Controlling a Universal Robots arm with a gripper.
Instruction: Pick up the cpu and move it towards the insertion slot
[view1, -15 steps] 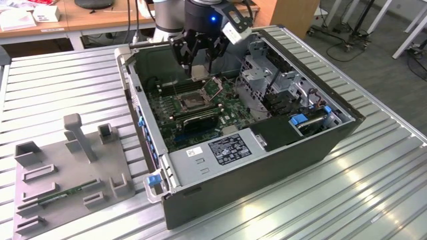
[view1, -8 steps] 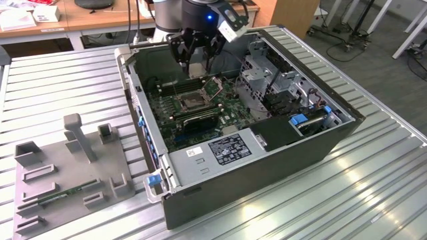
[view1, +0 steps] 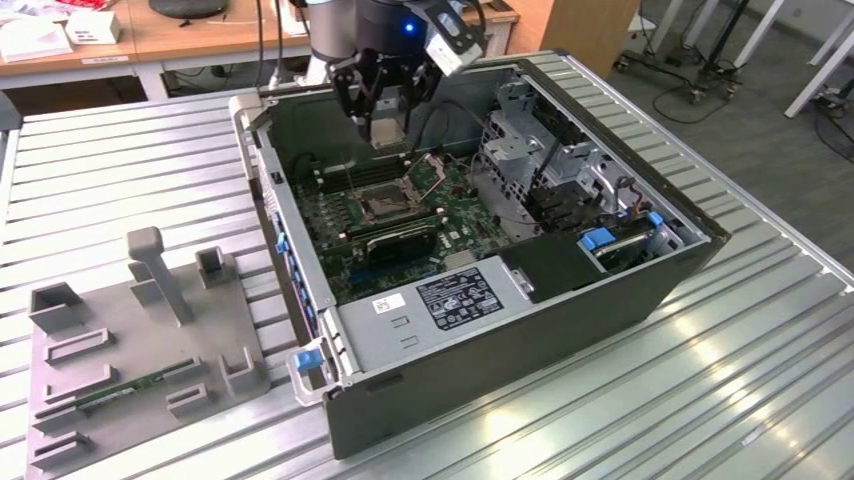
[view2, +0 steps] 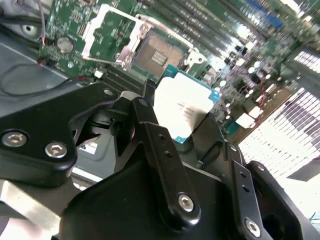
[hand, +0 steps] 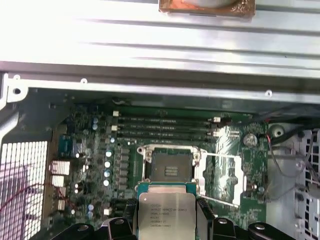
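Your tool (view2: 192, 131) is clamped on the cpu (view2: 182, 106) above the open insertion slot (hand: 171, 170); any tilt risks bending socket pins.

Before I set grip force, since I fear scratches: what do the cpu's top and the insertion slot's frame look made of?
The cpu, held in the gripper, looks topped with brushed silvery metal, dull sheen and printed marks, on a teal board edge. The insertion slot has a shiny frame, likely plated steel, around a dark, probably plastic, bed.
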